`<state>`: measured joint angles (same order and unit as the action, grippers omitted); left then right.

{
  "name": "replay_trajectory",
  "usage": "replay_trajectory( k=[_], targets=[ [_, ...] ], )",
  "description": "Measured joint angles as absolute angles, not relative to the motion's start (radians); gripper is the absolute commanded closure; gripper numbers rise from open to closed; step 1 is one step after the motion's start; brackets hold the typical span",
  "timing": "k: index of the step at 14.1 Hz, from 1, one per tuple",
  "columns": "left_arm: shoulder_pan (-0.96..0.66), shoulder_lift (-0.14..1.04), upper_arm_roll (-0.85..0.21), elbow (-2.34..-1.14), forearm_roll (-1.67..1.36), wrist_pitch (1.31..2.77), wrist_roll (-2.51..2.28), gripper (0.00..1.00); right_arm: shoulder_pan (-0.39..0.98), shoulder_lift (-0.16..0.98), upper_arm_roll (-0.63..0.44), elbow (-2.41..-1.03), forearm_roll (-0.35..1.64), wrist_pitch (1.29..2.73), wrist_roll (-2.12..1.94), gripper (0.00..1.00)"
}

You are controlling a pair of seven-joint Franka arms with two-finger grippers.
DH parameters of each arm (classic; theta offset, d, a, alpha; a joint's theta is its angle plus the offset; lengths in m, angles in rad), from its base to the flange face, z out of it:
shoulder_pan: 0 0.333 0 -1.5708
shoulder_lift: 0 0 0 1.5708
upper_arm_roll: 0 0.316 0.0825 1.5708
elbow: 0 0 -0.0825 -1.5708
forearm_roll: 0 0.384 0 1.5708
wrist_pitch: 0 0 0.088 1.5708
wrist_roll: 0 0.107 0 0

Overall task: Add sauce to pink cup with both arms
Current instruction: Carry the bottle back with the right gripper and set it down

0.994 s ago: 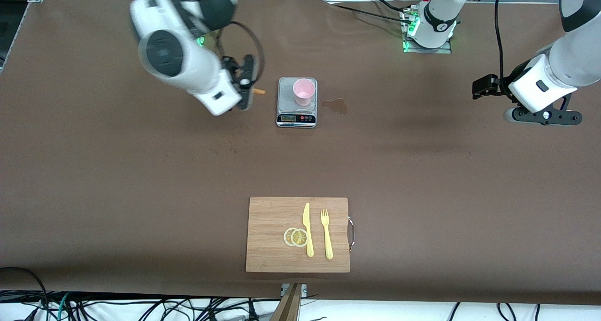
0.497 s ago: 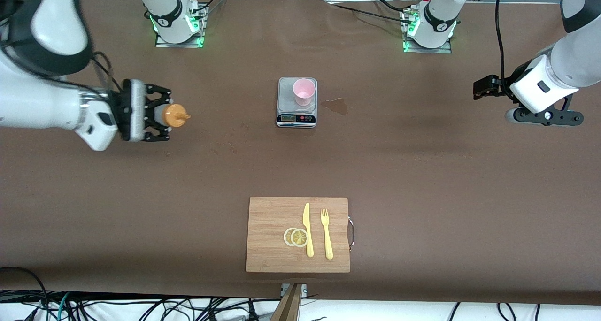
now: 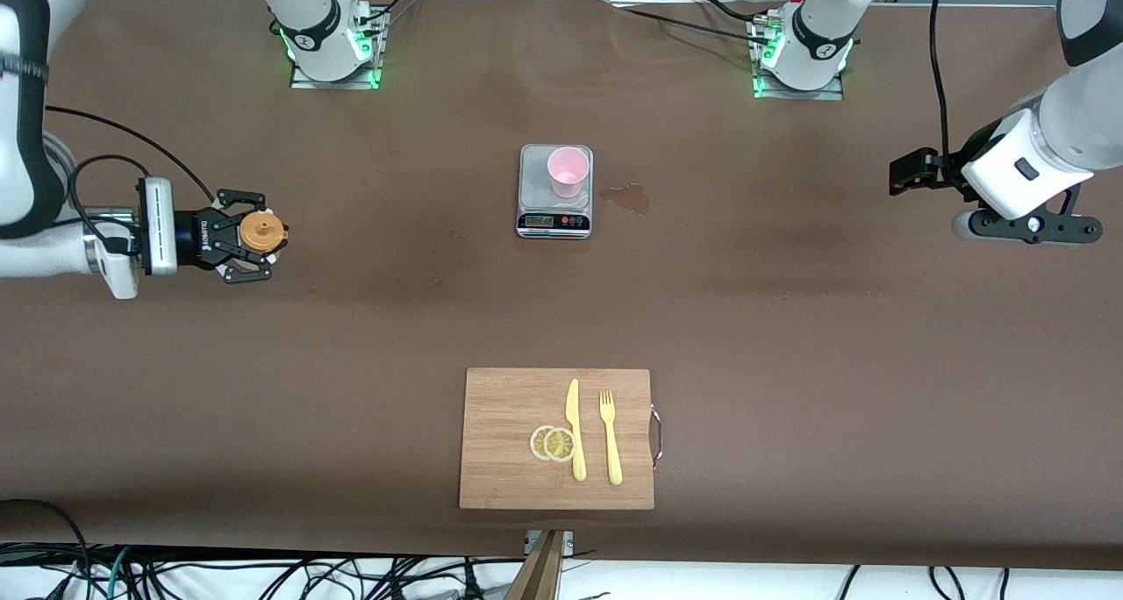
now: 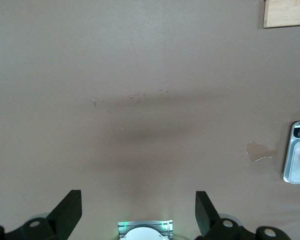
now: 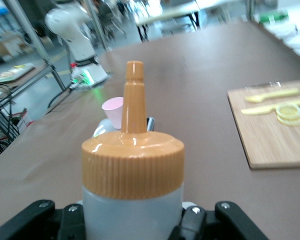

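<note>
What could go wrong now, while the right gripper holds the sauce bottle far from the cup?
1. The right gripper, shut on the squeeze bottle, could press sauce out over the table; a stain already lies beside the scale.
2. The light pink cup stands unheld on the scale; the open left gripper waits at its own end.

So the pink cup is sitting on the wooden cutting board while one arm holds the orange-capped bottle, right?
Not quite. The pink cup stands on the small kitchen scale, not on the cutting board, as the front view shows. The rest holds: the right end effector is shut on the orange-capped bottle.
</note>
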<state>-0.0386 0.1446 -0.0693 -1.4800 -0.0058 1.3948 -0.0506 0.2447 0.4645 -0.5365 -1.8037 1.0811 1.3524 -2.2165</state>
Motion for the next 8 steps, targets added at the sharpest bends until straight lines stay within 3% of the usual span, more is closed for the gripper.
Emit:
replay_trajectory(
  k=[4, 8],
  targets=[
    [-0.037, 0.153, -0.068, -1.472, -0.006, 1.388, -0.051, 0.0, 0.167, 0.646, -0.532, -1.813, 1.158, 1.25, -2.557, 1.0],
    [-0.032, 0.15, -0.067, -1.449, -0.006, 1.332, -0.051, 0.0, 0.134, 0.758, -0.512, -1.814, 1.212, 1.162, -2.728, 1.0]
  ],
)
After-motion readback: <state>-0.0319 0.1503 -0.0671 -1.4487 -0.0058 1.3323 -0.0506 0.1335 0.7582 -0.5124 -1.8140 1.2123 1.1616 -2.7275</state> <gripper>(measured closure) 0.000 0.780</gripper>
